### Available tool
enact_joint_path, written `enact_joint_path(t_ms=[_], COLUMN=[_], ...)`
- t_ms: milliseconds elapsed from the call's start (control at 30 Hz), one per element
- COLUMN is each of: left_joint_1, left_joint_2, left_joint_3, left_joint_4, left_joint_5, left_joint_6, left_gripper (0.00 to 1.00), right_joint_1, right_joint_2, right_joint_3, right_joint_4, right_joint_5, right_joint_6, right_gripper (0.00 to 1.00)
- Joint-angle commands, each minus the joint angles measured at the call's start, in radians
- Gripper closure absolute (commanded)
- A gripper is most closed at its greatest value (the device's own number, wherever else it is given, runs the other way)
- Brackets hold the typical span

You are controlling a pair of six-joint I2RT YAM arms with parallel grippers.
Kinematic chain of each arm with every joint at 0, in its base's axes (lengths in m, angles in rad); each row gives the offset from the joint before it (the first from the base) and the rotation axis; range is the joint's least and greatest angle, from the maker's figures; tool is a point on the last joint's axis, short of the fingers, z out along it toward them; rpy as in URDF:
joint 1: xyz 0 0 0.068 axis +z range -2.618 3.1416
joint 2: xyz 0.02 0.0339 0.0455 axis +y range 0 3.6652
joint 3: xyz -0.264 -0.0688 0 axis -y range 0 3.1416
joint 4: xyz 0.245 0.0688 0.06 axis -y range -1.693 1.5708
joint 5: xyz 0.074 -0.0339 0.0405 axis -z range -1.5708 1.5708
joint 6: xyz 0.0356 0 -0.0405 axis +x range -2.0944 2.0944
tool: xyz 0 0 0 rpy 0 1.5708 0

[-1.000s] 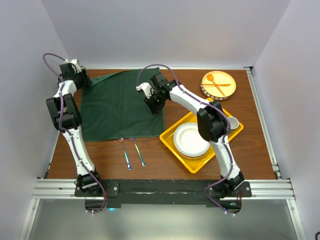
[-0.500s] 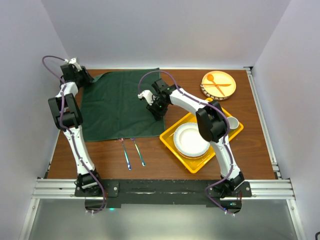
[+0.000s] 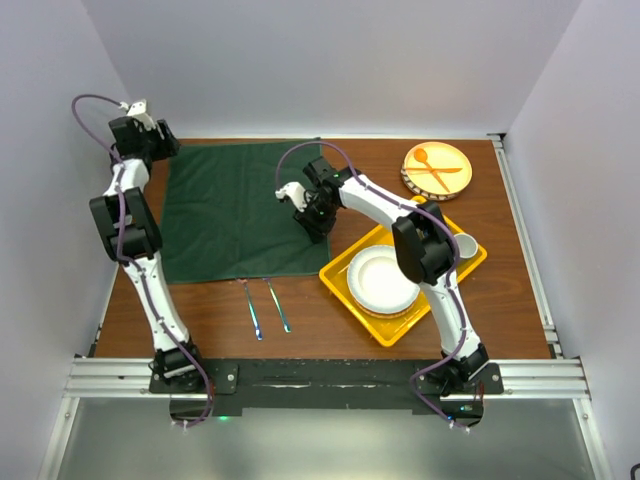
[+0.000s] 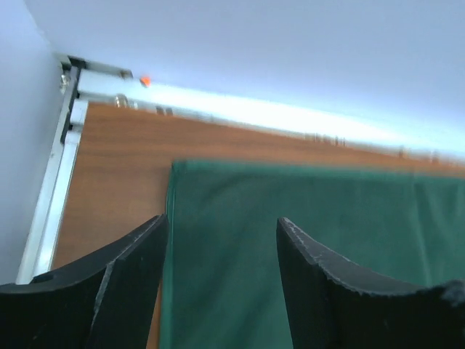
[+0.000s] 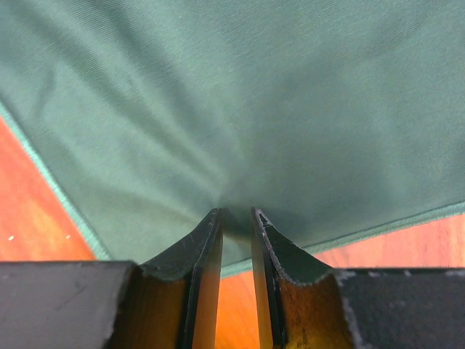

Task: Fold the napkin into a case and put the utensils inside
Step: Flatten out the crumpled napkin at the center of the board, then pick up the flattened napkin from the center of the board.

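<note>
Right wrist showed right gripper point(image 5: 236, 218) just over the napkin point(image 5: 254, 94), its jaws slightly apart; left gripper point(image 4: 221, 240) hung open, probably needing a corner before folding.

Your left arm point(image 3: 125, 225) rises from its base at the near edge, bends at the elbow and stretches to the far left corner. The wrist sits high there, lifted off the surface. Your left gripper point(image 4: 221, 222) is tilted forward and down, its jaws spread wide with nothing between them.

Your right arm point(image 3: 420, 245) climbs from its base to a raised elbow, then runs left and away from you toward the middle. Its wrist bends so your right gripper point(image 5: 236, 212) points downward. The jaws are drawn close with only a thin slit between them, over the napkin point(image 5: 290, 109) near its edge. The two grippers are well apart.
</note>
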Motion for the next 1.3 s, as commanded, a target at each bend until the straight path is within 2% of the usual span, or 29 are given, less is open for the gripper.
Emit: enact_joint_path(t_ms=[0, 33, 100, 167, 233, 300, 433, 567, 733, 1067, 1100, 1167, 1233, 1267], left_joint_1=[0.022, 0.033, 0.068, 0.088, 0.113, 0.131, 0.139, 0.139, 0.139, 0.196, 0.203, 0.219, 0.225, 0.226], left_joint_2=[-0.225, -0.289, -0.348, -0.412, -0.46, -0.495, -0.599, -0.641, -0.692, -0.744, -0.745, -0.752, -0.765, -0.785], left_joint_3=[-0.075, -0.107, -0.201, -0.259, -0.295, -0.371, -0.572, -0.692, -0.85, -0.979, -0.979, -0.964, -0.919, -0.907], left_joint_4=[-0.323, -0.378, -0.529, -0.623, -0.77, -0.861, -0.871, -0.835, -0.765, -0.745, -0.749, -0.795, -0.838, -0.867], left_joint_5=[0.167, 0.202, 0.28, 0.292, 0.296, 0.281, 0.24, 0.227, 0.172, 0.039, 0.043, 0.098, 0.156, 0.195], left_joint_6=[0.378, 0.488, 0.582, 0.702, 0.83, 0.907, 1.022, 1.049, 1.055, 1.132, 1.141, 1.153, 1.179, 1.181], left_gripper=[0.35, 0.36, 0.38, 0.39, 0.45, 0.51, 0.6, 0.71, 0.78, 0.9, 0.91, 0.82, 0.69, 0.65], right_joint_1=[0.023, 0.03, 0.057, 0.085, 0.1, 0.111, 0.12, 0.131, 0.157, 0.211, 0.217, 0.218, 0.218, 0.217], right_joint_2=[-0.031, -0.041, -0.058, -0.083, -0.095, -0.101, -0.115, -0.106, -0.095, -0.104, -0.111, -0.118, -0.124, -0.132], right_joint_3=[0.078, 0.075, 0.055, 0.034, 0.011, -0.003, -0.046, -0.094, -0.146, -0.184, -0.189, -0.172, -0.137, -0.105], right_joint_4=[-0.074, -0.078, -0.08, -0.081, -0.089, -0.112, -0.123, -0.13, -0.127, -0.172, -0.169, -0.176, -0.202, -0.225], right_joint_5=[-0.049, -0.053, -0.05, -0.046, -0.028, -0.005, 0.049, 0.098, 0.099, 0.023, 0.024, 0.017, 0.015, 0.015], right_joint_6=[0.0, -0.006, -0.017, -0.031, -0.033, -0.033, -0.019, -0.019, -0.028, -0.048, -0.043, -0.037, -0.034, -0.034], right_gripper=[0.73, 0.73, 0.73, 0.74, 0.74, 0.79, 0.85, 0.89, 0.92, 0.93, 0.92, 0.87, 0.81, 0.75])
